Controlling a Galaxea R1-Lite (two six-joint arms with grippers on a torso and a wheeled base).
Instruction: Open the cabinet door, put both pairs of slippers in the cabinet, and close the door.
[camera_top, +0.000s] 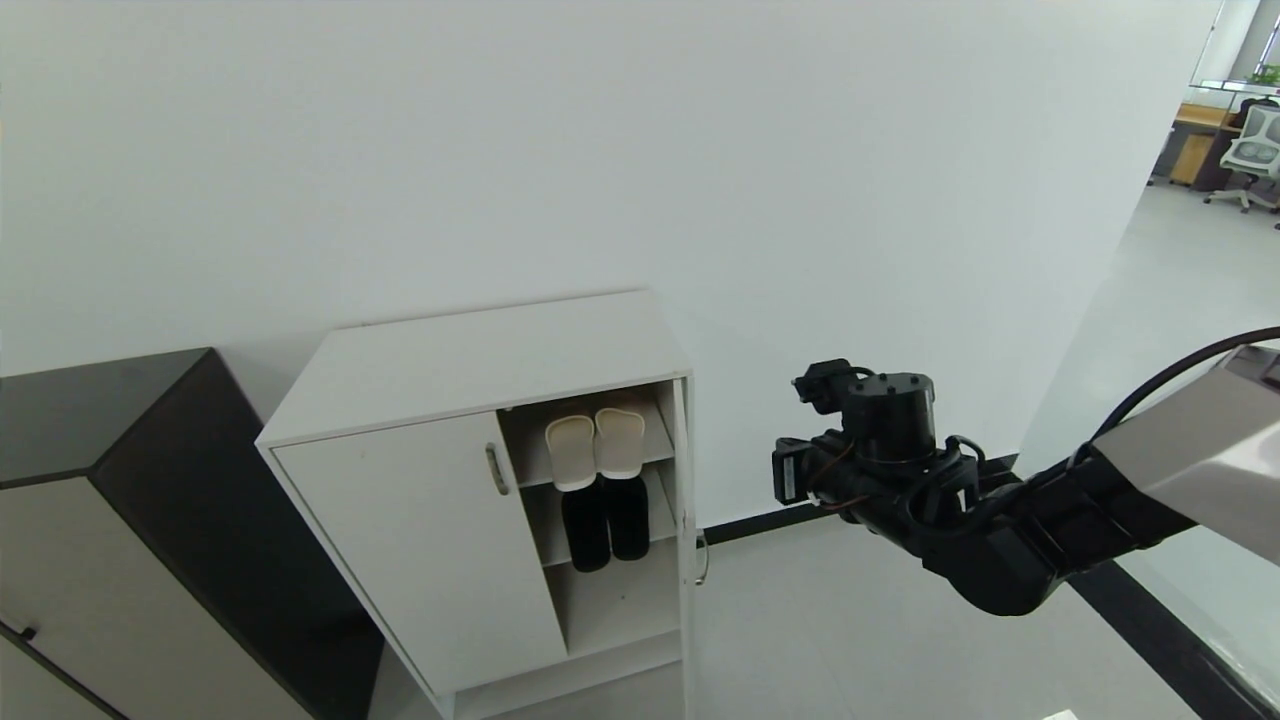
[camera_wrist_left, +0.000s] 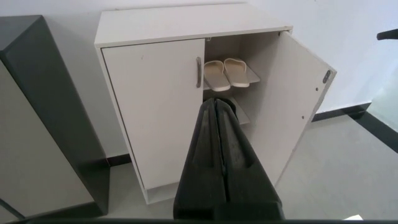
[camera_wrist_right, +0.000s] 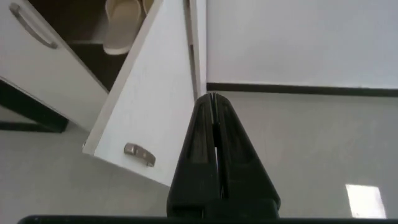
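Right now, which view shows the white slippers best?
Head view: both white slippers whole, on the top shelf. Left wrist view shows the pair at a flatter angle; right wrist view catches parts beside the open door.

- No readable txt, labels, brands, nos. or signs in any view.
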